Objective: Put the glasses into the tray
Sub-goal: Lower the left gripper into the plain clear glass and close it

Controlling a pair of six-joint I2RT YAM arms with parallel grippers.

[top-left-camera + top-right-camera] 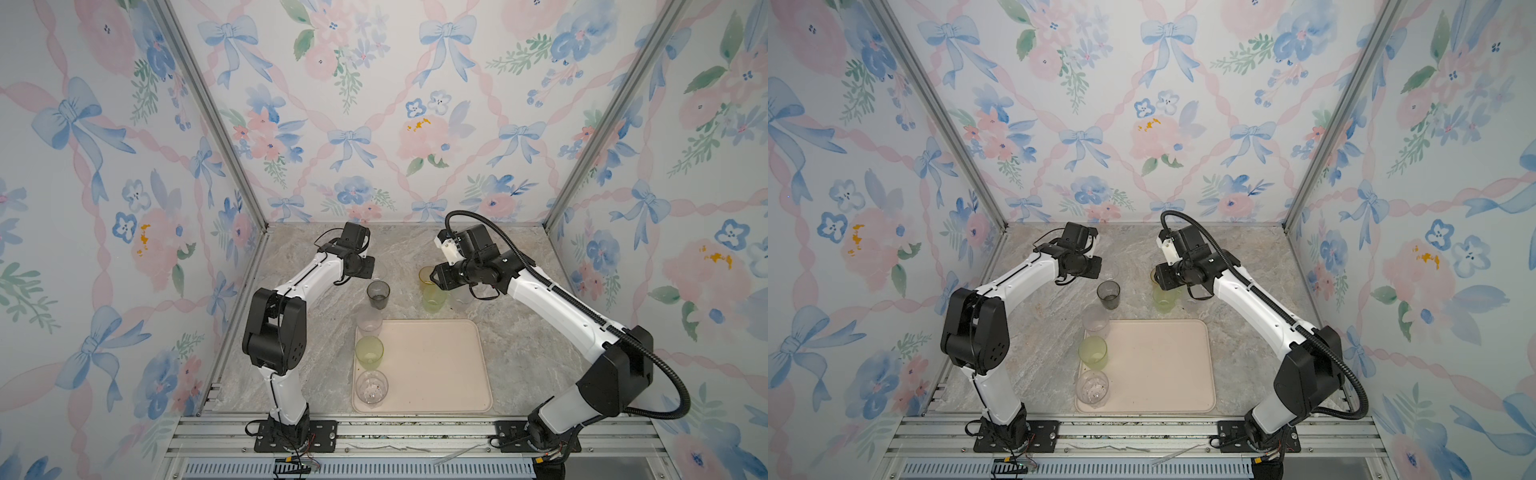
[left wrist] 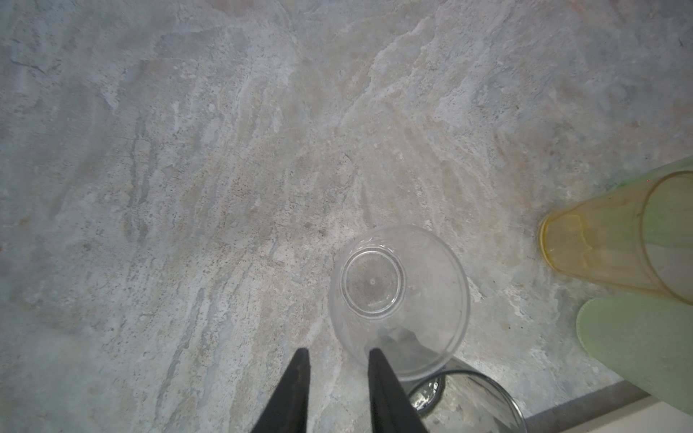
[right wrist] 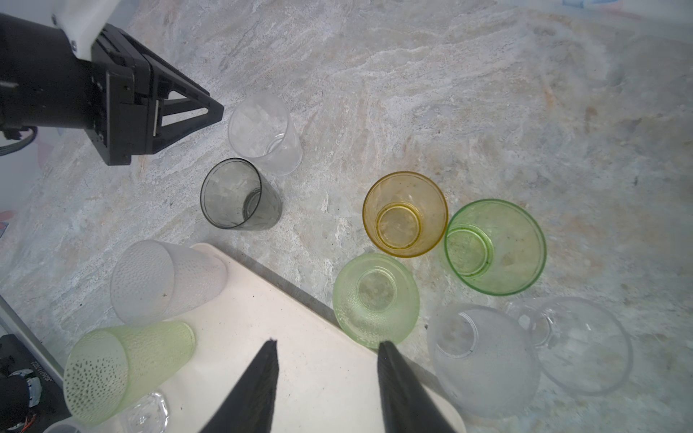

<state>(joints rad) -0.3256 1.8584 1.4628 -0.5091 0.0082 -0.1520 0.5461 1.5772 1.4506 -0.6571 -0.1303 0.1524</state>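
The cream tray holds three glasses along its left rim: frosted, pale green and clear. Behind it on the table stand a smoky grey glass, an amber one, two green ones, a frosted one and clear ones. My left gripper is open with bare table between its fingers. One fingertip overlaps the rim of a clear glass. My right gripper is open above the glasses behind the tray, holding nothing.
Floral walls and metal posts close in the marble table on three sides. The standing glasses are in two groups behind the tray's far edge. Both arm bases sit on the rail at the front.
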